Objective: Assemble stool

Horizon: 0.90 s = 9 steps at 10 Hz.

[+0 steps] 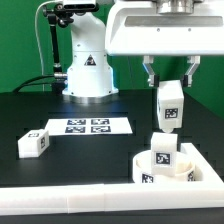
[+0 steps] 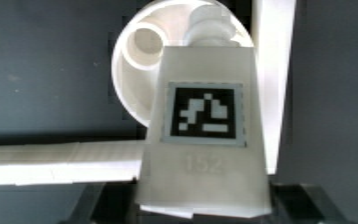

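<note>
My gripper (image 1: 170, 78) is shut on a white block leg (image 1: 170, 105) with a black-and-white tag and holds it in the air above the round disc seat (image 1: 180, 168). The seat lies in the corner of the border wall at the exterior view's right. A second leg (image 1: 162, 150) stands upright on the seat. A third leg (image 1: 34, 143) lies on the table at the exterior view's left. In the wrist view the held leg (image 2: 202, 120) fills the middle, clamped between both fingers (image 2: 101, 200), with the seat (image 2: 158, 60) behind it.
The long white L-shaped border wall (image 1: 70, 200) runs along the front and up the right side. The marker board (image 1: 88, 126) lies flat in the middle of the black table. The robot base (image 1: 88, 70) stands at the back.
</note>
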Tool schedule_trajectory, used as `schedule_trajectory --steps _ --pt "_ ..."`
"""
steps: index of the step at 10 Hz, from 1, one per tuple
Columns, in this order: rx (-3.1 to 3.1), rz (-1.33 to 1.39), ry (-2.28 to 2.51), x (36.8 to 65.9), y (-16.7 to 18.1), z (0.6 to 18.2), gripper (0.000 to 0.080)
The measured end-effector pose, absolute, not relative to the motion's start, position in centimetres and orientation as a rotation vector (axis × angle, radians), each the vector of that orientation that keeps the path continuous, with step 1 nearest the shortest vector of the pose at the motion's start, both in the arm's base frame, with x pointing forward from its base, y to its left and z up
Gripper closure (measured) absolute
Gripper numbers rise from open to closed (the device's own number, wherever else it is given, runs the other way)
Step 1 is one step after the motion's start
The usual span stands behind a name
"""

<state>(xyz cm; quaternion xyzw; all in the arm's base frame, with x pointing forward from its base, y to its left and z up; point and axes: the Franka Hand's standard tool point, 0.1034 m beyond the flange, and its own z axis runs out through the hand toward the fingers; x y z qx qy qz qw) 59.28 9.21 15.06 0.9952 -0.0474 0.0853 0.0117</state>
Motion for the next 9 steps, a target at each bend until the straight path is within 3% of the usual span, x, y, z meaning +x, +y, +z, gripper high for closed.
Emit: schedule_trajectory --steps 3,9 --pt "3.109 0.571 -0.104 59.9 10.9 15.0 0.0465" --pt "3.11 0.591 -0.058 59.8 11.4 14.7 0.0465"
